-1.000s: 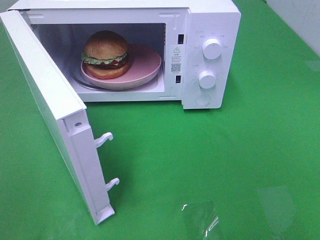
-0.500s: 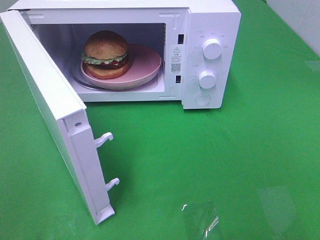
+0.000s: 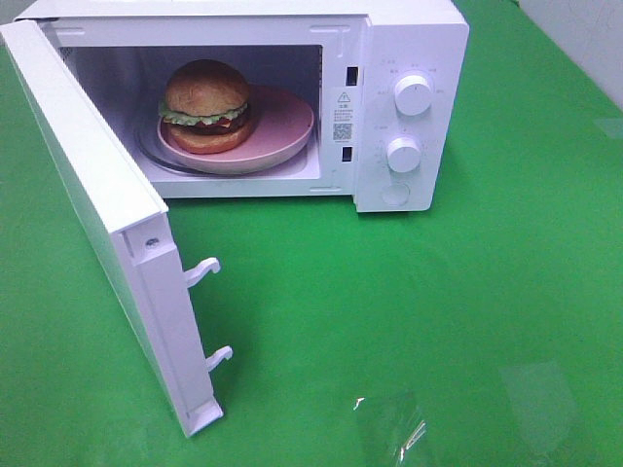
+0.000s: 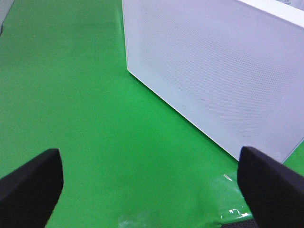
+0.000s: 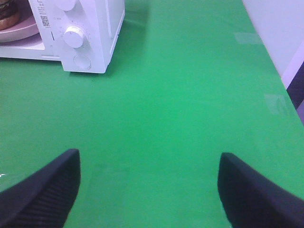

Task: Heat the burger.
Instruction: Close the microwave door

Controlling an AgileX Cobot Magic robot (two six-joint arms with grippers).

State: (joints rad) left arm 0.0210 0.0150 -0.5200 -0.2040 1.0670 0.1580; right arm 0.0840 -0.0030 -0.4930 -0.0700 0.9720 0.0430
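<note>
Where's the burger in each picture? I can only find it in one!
Exterior high: the round burger with a golden-brown bun sits on the pink round plate inside the open white microwave.
Left wrist: not in it; only the microwave's open door and the green table show.
Right wrist: just a sliver, cut off by the frame, on the plate beside the dials.
Shared landmark: the white microwave, in all three views.

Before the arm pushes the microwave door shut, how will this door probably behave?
The door looks like a stiff flat panel hinged at the left, so it should swing, not bend. Its two hooks probably need a firm last push into the slots. The microwave might slide a little on the smooth green surface.
</note>
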